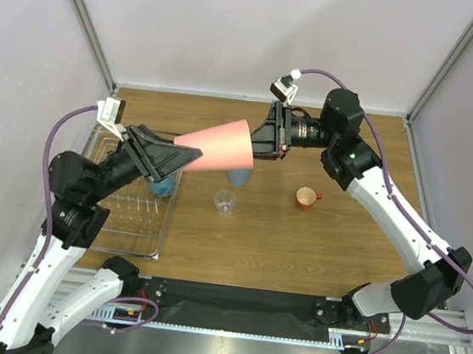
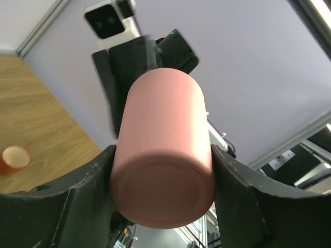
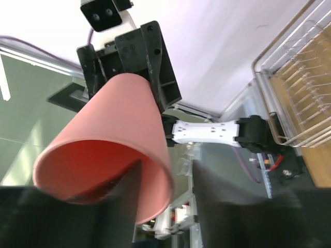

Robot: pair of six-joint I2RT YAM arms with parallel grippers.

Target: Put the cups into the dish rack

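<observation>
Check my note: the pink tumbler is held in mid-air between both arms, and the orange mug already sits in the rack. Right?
Not quite. The orange mug is not in the rack; it stands on the table, as the top view shows. The pink tumbler is indeed held between both arms.

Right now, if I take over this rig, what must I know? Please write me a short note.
Left gripper: fingers closed on the base of the pink tumbler, which is held in the air.
Right gripper: fingers straddle its rim, one inside; a gap shows at the outer one, so the grip looks loose.
Done: one blue cup appears to sit in the dish rack, half hidden under the left gripper.
Left: the pink tumbler, plus the second blue cup, clear glass and orange mug, all three on the table.
</observation>
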